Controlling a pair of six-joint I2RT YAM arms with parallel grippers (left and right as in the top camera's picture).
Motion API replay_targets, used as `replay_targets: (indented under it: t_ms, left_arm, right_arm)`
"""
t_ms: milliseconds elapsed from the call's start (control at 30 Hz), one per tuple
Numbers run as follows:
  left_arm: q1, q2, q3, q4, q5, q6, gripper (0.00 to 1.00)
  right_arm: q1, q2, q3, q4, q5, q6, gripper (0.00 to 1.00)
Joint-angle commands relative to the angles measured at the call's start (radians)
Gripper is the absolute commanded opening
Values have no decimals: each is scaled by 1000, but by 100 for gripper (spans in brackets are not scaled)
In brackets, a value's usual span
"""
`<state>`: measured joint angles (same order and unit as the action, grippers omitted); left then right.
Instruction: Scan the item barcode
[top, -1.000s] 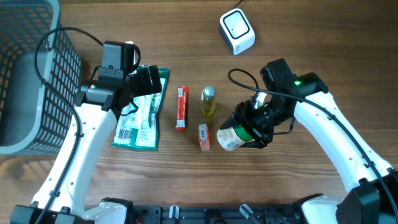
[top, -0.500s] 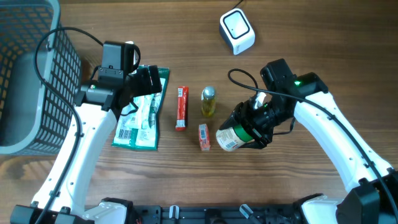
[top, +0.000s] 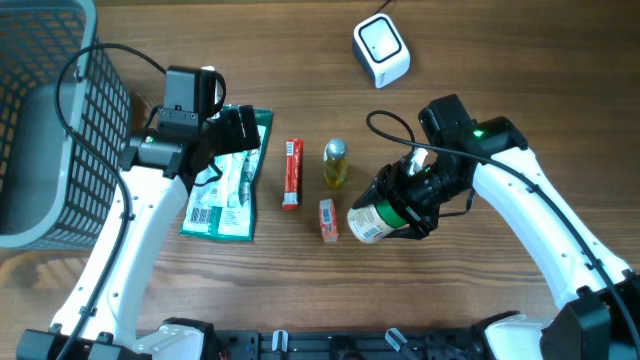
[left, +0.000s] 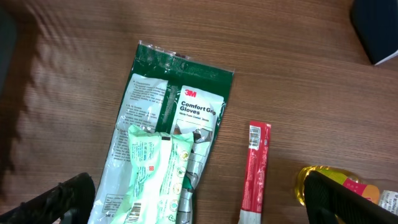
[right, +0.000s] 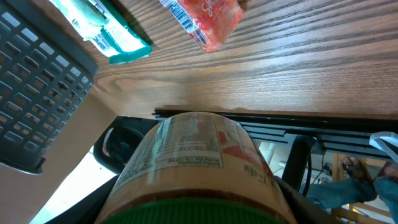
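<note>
Since nothing has shifted over the last sec, both arms are just paused. The right gripper (top: 402, 206) has its fingers clamped at the green-lid end of the jar (top: 370, 222), which lies sideways, base pointing away from the fingers. The scanner (top: 381, 50) sits well behind the fingers, well apart from the jar, so the scan prob. isn't done & the jar needs carrying over. The left gripper (top: 238, 130) hangs w/ fingers spread wide, nothing btwn them, glove packet (left: 168, 130) just below. Hidden: no barcode made out on the jar; right fingers mostly cut off in the wrist view; the jar is lifted, though.
</note>
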<state>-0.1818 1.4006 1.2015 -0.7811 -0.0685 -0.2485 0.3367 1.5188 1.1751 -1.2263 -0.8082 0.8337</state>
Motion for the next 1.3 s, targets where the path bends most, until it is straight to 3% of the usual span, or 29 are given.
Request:
replay_targets:
  t_ms: [0,567,667,733,900,1067,1267]
  left_arm:
    - [7,2,3,3,8,2,100]
    - [7,2,3,3,8,2,100]
    - [7,2,3,3,8,2,100]
    - [7,2,3,2,8,2,100]
    - [7,2,3,3,8,2,100]
    - [7,2,3,3,8,2,100]
    - [7,2,3,3,8,2,100]
  right_arm:
    - [0,-14,16,-2,-42,10,19]
    - [-1,-14,16,4,-25,7,19]
    - [0,-13,16,56,69,7,17]
    - [0,-13,16,82,149,8,7]
    - [-1,-14,16,157,389,2,7]
    - [-44,-14,50,239,471,-237,19]
    - [-134,5,340,67,480,-382,14]
